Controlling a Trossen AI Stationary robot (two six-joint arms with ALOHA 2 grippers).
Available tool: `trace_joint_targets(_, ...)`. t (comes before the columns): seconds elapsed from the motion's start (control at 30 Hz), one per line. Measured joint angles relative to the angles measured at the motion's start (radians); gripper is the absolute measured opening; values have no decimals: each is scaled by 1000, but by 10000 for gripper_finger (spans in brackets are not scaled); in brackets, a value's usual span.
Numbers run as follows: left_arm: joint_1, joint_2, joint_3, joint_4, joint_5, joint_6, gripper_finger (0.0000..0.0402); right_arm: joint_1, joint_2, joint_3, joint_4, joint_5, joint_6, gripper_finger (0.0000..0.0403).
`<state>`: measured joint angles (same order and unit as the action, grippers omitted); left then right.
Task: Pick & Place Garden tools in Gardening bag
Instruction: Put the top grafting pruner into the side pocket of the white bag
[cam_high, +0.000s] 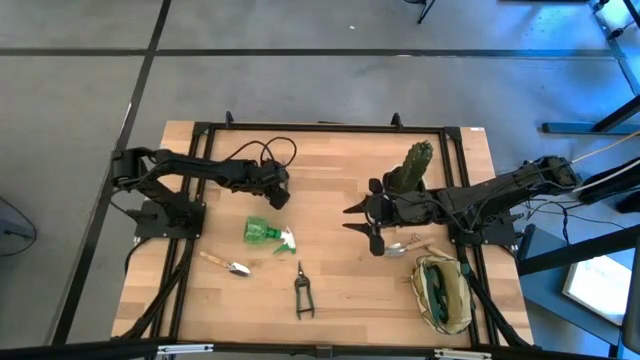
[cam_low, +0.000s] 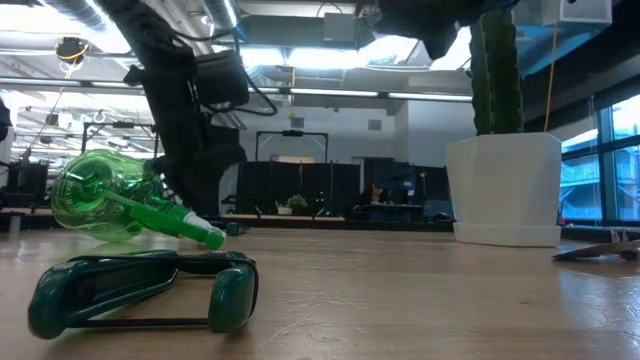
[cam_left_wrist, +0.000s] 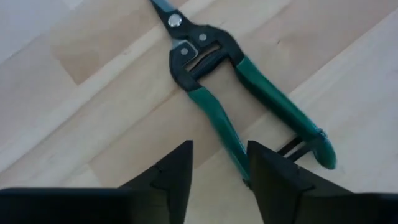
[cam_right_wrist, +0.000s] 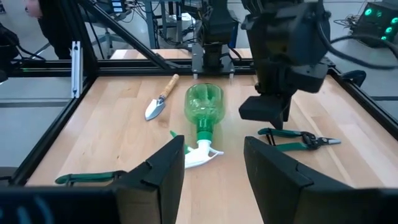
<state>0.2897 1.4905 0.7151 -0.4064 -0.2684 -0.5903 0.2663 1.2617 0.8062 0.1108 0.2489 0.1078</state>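
Green-handled pruning shears (cam_left_wrist: 211, 68) lie flat on the table below my left gripper (cam_left_wrist: 221, 168), which is open and points steeply down. One handle (cam_left_wrist: 221, 127) runs under the gap between the fingers, and I see no contact. My right gripper (cam_right_wrist: 214, 165) is open, holds nothing and hangs above the table next to the cactus pot (cam_high: 413, 168). A green spray bottle (cam_high: 265, 232) lies on its side mid-table. A wooden-handled trowel (cam_high: 228, 266) and a second pair of shears (cam_high: 303, 293) lie nearer the front edge. The gardening bag (cam_high: 443, 292) sits at the near right corner.
Another trowel (cam_high: 405, 247) lies between my right gripper and the bag. The cactus in its white pot (cam_low: 505, 185) stands at the far right. A black frame (cam_high: 200, 130) edges the table. Bare wood shows along the far side and at the near middle.
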Motion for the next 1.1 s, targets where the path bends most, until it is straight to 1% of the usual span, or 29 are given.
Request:
trace_joint_targets(0.13,0,32,0,32,0,0,171,9,0,0,0,0,0,167)
trace_joint_targets(0.27,0,51,2,53,0,1,178,11,0,0,-1,0,17,167)
trace_joint_targets(0.4,0,69,15,53,0,8,176,12,0,0,-8,0,25,167)
trace_joint_targets(0.8,0,69,16,43,-3,9,157,12,0,1,-26,0,42,167)
trace_joint_targets(1.1,0,69,16,40,-7,9,154,12,0,1,-26,0,53,167)
